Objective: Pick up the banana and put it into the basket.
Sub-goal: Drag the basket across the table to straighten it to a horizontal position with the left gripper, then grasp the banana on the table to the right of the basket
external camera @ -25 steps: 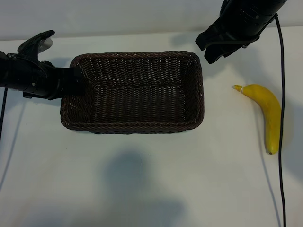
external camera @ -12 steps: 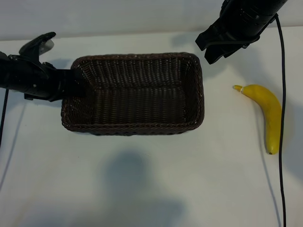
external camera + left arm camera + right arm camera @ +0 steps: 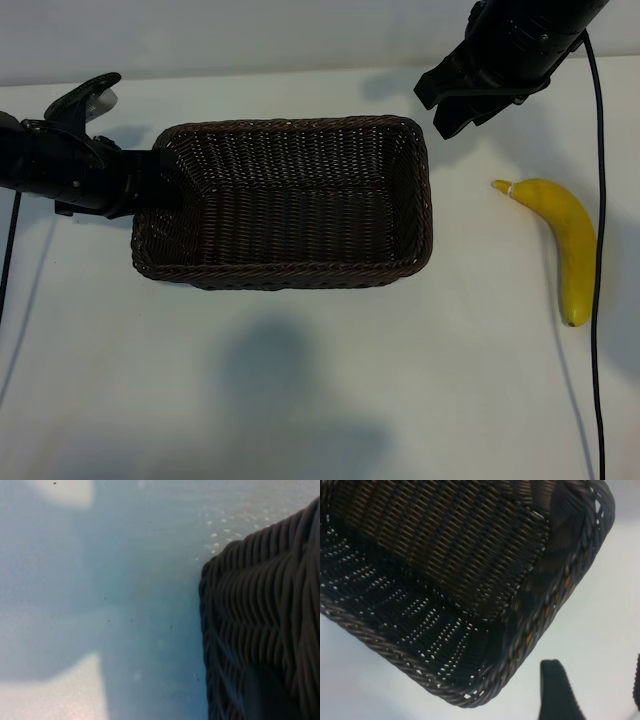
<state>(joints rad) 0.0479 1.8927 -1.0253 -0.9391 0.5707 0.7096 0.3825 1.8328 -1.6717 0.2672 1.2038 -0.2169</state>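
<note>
Two arms are in view, and neither has the banana (image 3: pixel 562 240) yet. It lies on the white counter (image 3: pixel 320 390) to the right of the basket (image 3: pixel 284 203), well apart from it, stem tip pointing toward the basket's side. The wicker basket is empty, so none of the task looks done: the fruit must be reached, gripped, lifted and carried over the rim. The right claw (image 3: pixel 455 105) hangs above the counter just beyond the basket's far right corner, its fingers spread and holding nothing; one dark fingertip (image 3: pixel 559 692) shows in its wrist view beside the basket corner. The left claw (image 3: pixel 150 180) sits at the basket's left end, narrowly closed, apparently pinching the woven rim, though the grip itself is hidden.
</note>
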